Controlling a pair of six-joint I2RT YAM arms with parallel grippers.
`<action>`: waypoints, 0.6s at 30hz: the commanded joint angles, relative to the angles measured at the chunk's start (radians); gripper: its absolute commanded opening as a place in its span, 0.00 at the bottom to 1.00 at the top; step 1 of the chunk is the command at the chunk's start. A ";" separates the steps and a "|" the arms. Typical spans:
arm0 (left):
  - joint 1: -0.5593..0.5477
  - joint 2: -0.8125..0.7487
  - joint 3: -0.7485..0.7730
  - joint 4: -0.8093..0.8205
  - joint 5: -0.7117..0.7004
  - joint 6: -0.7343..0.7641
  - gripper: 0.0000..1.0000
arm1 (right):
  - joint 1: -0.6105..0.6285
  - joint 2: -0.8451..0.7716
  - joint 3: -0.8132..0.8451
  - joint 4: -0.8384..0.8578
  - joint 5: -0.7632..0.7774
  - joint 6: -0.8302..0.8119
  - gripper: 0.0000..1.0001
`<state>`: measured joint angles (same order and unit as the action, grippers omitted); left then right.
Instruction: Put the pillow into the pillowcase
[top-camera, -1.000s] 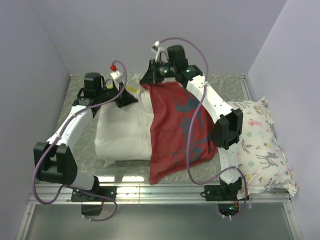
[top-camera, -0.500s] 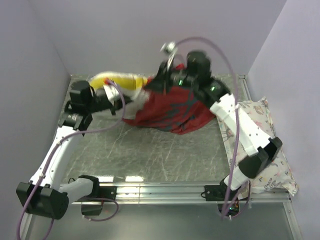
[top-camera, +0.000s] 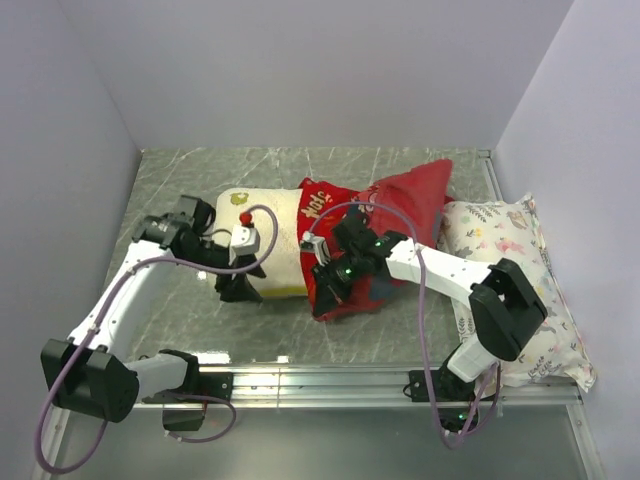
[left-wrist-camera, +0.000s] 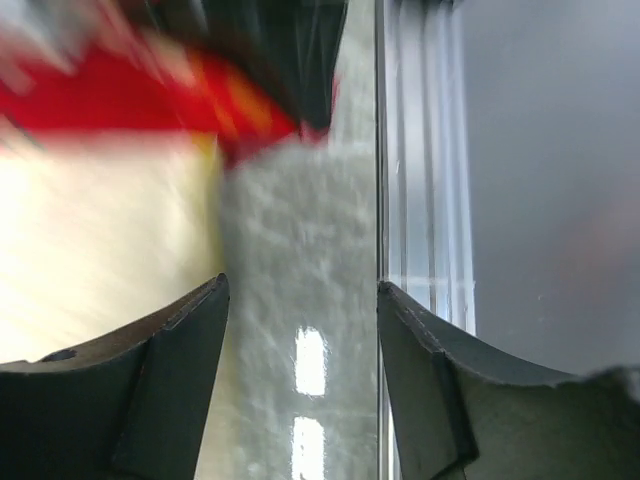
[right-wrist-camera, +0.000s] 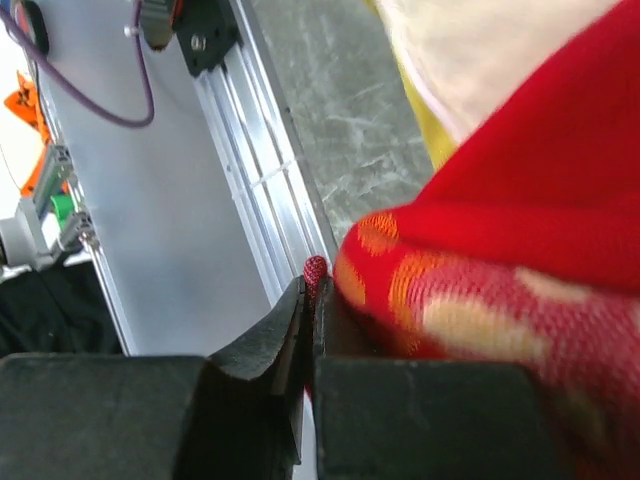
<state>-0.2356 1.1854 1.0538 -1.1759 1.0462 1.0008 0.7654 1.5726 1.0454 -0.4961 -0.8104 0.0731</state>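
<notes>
Now, starting at the pillow's left end, our left gripper (top-camera: 241, 288) sits at the near-left corner of the pillow (top-camera: 278, 232). Its jaws stand well apart with nothing between them. The left wrist view shows only bare table (left-wrist-camera: 300, 250) in the gap, with the cream foam just beside one finger. We judge that this claw is loose so it can take a fresh hold or brace the foam from this end.

The pillow lies across the middle of the table. Its left part is bare and white, and its yellow strip runs along the near edge. Its right part disappears under the pillowcase (top-camera: 405, 200), whose red cloth bunches over that end and trails off toward the far right. We cannot tell for certain whether the foam is inside the opening or only draped over, but the way the cloth wraps the end suggests it is partly in.

At the pillow's near edge, where red meets white, our right gripper (top-camera: 325, 285) is clamped tight on the hem of the case. The right wrist view shows a fold of red printed fabric pinched between the closed fingertips. We take it that this grip holds the mouth of the case so it can be drawn leftward over the bare foam, and the hem could slip out if pulled hard.

To the pillow's right, close beside it, lies a floral pillow (top-camera: 510, 250).
</notes>
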 joint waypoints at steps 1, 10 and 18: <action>-0.004 0.006 0.187 -0.191 0.155 0.055 0.66 | 0.014 -0.052 -0.031 -0.005 -0.036 -0.079 0.07; 0.203 -0.024 0.031 0.553 -0.046 -0.780 0.73 | 0.023 -0.109 0.370 -0.245 0.141 -0.152 0.75; 0.269 0.223 0.117 0.820 -0.415 -0.993 0.75 | -0.155 0.320 0.833 -0.114 0.707 0.086 0.75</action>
<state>0.0311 1.3609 1.1145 -0.5316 0.8001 0.1513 0.6582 1.6752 1.7489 -0.6159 -0.3721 0.0635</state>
